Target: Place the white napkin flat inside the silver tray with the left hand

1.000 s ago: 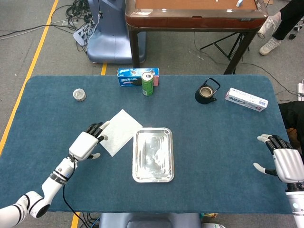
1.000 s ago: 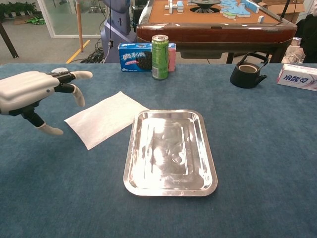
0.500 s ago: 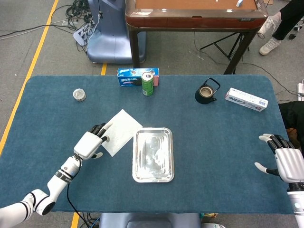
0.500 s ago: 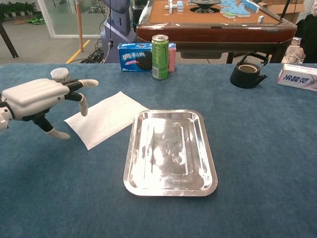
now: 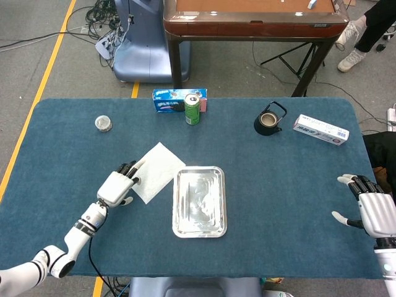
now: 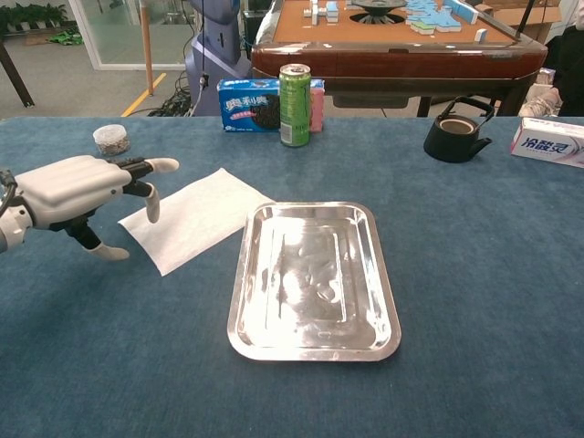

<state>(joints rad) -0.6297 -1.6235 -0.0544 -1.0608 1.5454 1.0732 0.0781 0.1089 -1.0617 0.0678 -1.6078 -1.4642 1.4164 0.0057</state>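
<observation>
My left robot hand is open, its fingers spread and pointing toward the napkin. It holds nothing. From the head view the fingertips are over the left edge of the napkin, but I cannot tell if they really touch it; in the chest view they seem just above the corner.

The napkin lies flat on the table, to the left of the tray. Its right corner is just beside the upper left corner of the tray, touching or almost touching the rim. It is white, rectangular, turned like a diamond, and it looks smooth with no folds.

The tray is silver, with nothing inside.

My right robot hand is far away at the right edge of the table, open too, with fingers apart and holding nothing.

Behind the napkin stand a green can and a blue box. A small jar is at the left, a black kettle and a white box at the right.
</observation>
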